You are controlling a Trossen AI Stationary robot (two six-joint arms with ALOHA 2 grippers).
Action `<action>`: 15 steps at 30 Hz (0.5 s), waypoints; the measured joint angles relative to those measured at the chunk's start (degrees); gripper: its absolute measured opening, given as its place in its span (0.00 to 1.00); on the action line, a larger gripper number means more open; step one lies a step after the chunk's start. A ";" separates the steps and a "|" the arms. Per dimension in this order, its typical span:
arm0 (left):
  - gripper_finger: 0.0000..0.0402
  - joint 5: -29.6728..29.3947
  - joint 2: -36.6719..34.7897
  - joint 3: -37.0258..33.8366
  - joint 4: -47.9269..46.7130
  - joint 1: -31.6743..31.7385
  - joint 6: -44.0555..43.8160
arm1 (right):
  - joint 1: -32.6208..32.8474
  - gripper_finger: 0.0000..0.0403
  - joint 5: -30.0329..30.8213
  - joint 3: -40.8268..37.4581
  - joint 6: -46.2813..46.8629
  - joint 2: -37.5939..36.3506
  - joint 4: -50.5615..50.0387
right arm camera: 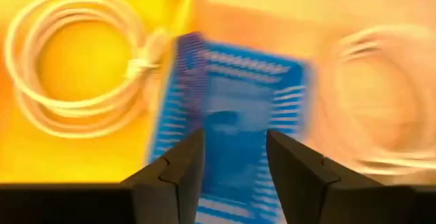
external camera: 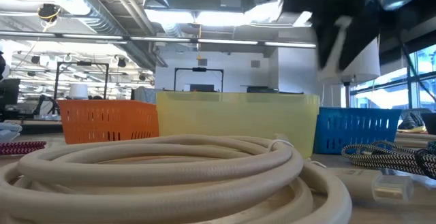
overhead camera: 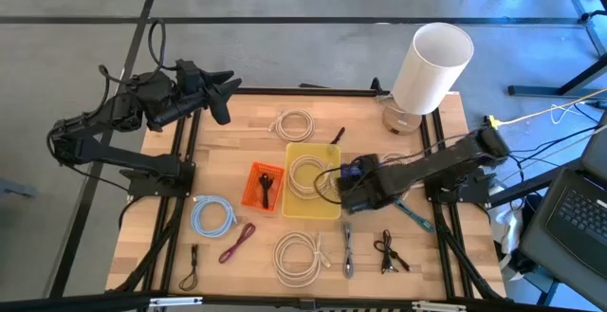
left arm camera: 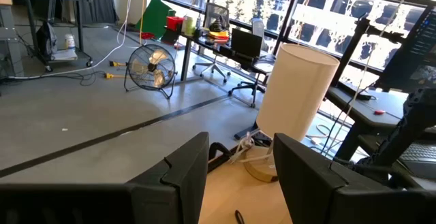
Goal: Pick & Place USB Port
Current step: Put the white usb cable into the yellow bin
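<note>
Two grippers with parted fingers: right gripper (overhead camera: 353, 187) hangs empty over the blue basket (right arm camera: 228, 125) beside the yellow bin (overhead camera: 308, 208); left gripper (overhead camera: 220, 92) waits far-left. No readable writing.

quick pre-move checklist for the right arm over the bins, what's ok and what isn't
1. Right gripper open with nothing between its fingers: ok.
2. Right gripper over the blue basket, beside the yellow bin: ok.
3. White cable coil lies inside the yellow bin: ok.
4. Blue basket's contents: cannot tell, wrist view is blurred.
5. Left gripper parked at the table's far left corner, clear of the bins: ok.
6. Orange basket clear of the right arm: ok.
</note>
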 joint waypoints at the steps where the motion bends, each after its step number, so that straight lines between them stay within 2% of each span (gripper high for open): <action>1: 0.39 -0.02 0.00 0.00 0.00 0.00 0.00 | 0.75 0.39 0.02 1.24 0.01 -1.02 -3.99; 5: 0.39 -0.01 -0.02 0.00 0.00 0.01 0.00 | 4.02 0.38 -2.34 4.56 -0.62 -4.70 -15.64; 9: 0.39 -0.02 -0.02 0.00 0.02 0.00 0.00 | 7.28 0.38 -6.81 2.27 -9.61 -8.80 -14.85; 11: 0.39 0.00 0.00 0.00 -0.04 0.00 0.00 | 9.08 0.38 -10.19 0.86 -13.71 -9.37 -14.76; 15: 0.39 0.00 0.00 0.00 -0.14 0.01 0.00 | 12.19 0.37 -13.24 -1.79 -21.25 -10.25 -14.96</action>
